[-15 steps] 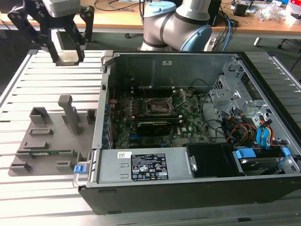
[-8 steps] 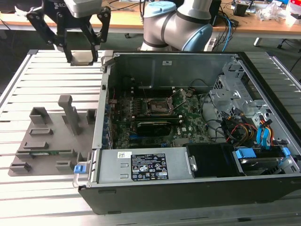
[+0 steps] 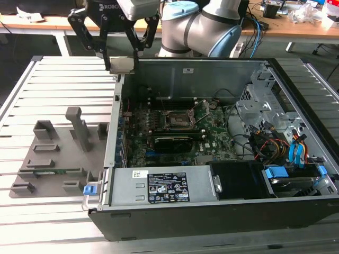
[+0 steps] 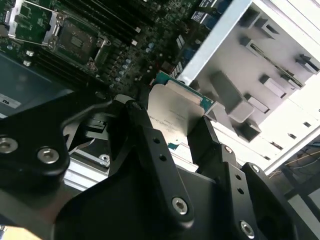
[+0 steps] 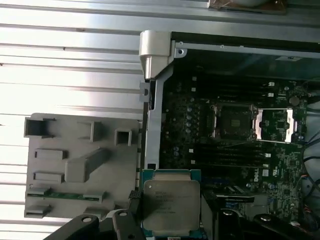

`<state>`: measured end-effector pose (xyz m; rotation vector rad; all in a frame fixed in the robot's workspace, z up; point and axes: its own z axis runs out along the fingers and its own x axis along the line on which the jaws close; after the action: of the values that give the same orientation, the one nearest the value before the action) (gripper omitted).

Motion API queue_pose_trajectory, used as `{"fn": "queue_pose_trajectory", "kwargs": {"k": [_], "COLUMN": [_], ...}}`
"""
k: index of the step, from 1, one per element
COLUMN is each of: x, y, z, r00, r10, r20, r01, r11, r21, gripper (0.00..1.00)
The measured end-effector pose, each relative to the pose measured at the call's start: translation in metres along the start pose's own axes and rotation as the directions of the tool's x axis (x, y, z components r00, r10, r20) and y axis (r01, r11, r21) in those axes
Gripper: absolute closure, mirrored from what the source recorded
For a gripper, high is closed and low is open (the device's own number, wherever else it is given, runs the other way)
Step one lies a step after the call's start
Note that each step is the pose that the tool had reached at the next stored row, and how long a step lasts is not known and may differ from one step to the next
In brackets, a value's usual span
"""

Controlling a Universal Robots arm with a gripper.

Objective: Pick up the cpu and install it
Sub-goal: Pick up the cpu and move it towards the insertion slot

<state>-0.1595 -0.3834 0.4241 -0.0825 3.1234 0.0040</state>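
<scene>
"Second wrist view: what has the claw (image 4: 167, 116) got?"

"The chip (image 4: 176, 107). Two black fingers (image 4: 150, 145) are clenched on its opposite edges. Its silvery top faces the camera, with a green rim showing around it."

"And where is it in the exterior view?"

"Up at the far corner of the computer case (image 3: 212, 71), on the exterior view's left. It is about level with the top rim of the wall and lies roughly flat."

"Is it near the socket?"

"No. The socket (image 3: 177, 119) sits in the middle of the circuit board (image 3: 212, 140) on the case floor, well apart from the chip. In the first wrist view its square bed is dark and uncovered, and the metal frame (image 5: 275, 125) is swung open beside it."

"What lies on the other side?"

"Outside the case wall, a grey tray (image 3: 58, 153) with upright posts and slots rests on the slatted table (image 3: 63, 84). A thin green strip (image 5: 65, 195) lies in one of its slots. In the first wrist view the chip hangs over the wall, between tray and board."
</scene>
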Motion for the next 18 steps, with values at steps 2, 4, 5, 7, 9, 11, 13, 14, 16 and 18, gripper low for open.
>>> {"fn": "queue_pose_trajectory", "kwargs": {"k": [2, 4, 5, 7, 9, 11, 13, 14, 16, 18], "x": [-0.0128, -0.0260, -0.0314, -0.0450, -0.0581, -0.0715, -0.0850, -0.0876, -0.0884, -0.0914], "y": [-0.0007, -0.0014, -0.0017, -0.0024, -0.0031, -0.0038, -0.0045, -0.0047, -0.0047, -0.0046], "z": [0.0002, 0.0004, 0.0005, 0.0007, 0.0010, 0.0012, 0.0016, 0.0021, 0.0027, 0.0054], "r00": [1.0000, 1.0000, 1.0000, 1.0000, 1.0000, 1.0000, 1.0000, 1.0000, 0.9998, 0.9990], "r10": [0.000, 0.000, 0.000, 0.000, 0.000, 0.000, 0.000, 0.007, 0.019, 0.044], "r20": [-0.0001, -0.0003, -0.0004, -0.0005, -0.0006, -0.0007, -0.0009, -0.0008, -0.0007, -0.0005], "r01": [0.000, 0.000, 0.000, 0.000, 0.000, 0.000, 0.000, -0.007, -0.019, -0.044], "r11": [1.0000, 1.0000, 1.0000, 1.0000, 1.0000, 1.0000, 1.0000, 1.0000, 0.9998, 0.9990], "r21": [0.0000, 0.0000, 0.0000, 0.0000, -0.0001, -0.0001, -0.0005, -0.0034, -0.0057, -0.0102], "gripper": [0.45, 0.45, 0.45, 0.45, 0.45, 0.45, 0.45, 0.45, 0.45, 0.45]}}
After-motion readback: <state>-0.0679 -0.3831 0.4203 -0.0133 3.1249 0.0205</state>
